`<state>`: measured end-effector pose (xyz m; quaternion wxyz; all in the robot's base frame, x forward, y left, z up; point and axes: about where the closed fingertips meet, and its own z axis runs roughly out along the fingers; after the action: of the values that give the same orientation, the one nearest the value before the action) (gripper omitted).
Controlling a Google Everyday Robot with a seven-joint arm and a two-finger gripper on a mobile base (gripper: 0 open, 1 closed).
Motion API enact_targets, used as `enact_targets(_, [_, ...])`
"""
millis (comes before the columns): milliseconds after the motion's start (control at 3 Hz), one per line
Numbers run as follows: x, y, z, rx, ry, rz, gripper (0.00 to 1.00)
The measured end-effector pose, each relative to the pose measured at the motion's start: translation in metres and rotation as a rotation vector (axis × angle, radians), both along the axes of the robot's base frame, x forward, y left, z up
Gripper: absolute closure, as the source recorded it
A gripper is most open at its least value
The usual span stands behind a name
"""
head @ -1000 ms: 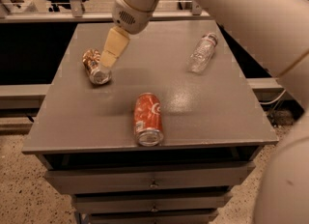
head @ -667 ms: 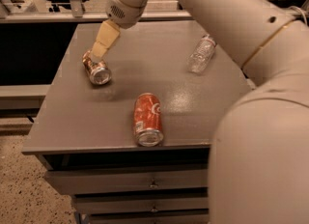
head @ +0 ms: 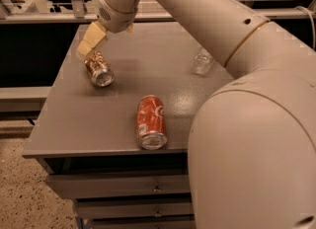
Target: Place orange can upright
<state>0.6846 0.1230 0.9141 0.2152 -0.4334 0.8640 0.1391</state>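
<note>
Orange can point(head: 98, 69) on its side — far end at gripper point(head: 84, 49).

You have the orange can point(head: 98, 70) lying on its side at the left rear of the tabletop point(head: 84, 124). The hand point(head: 90, 40) sits just behind its far end; whether they touch cannot be told. The soda can point(head: 150, 122) lies on its side at the front edge, near the middle, well apart from the first. The plastic bottle point(head: 202, 61) lies at the right rear, beside the arm point(head: 207, 20). Drawers point(head: 123, 186) sit under the tabletop.
</note>
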Motion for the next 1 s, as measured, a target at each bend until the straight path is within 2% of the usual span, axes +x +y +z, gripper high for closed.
enact_targets(333, [-0.009, 0.016, -0.014, -0.021, 0.047, -0.087, 0.0])
enact_targets(1000, [-0.013, 0.046, -0.051, -0.164, 0.12, -0.202, 0.0])
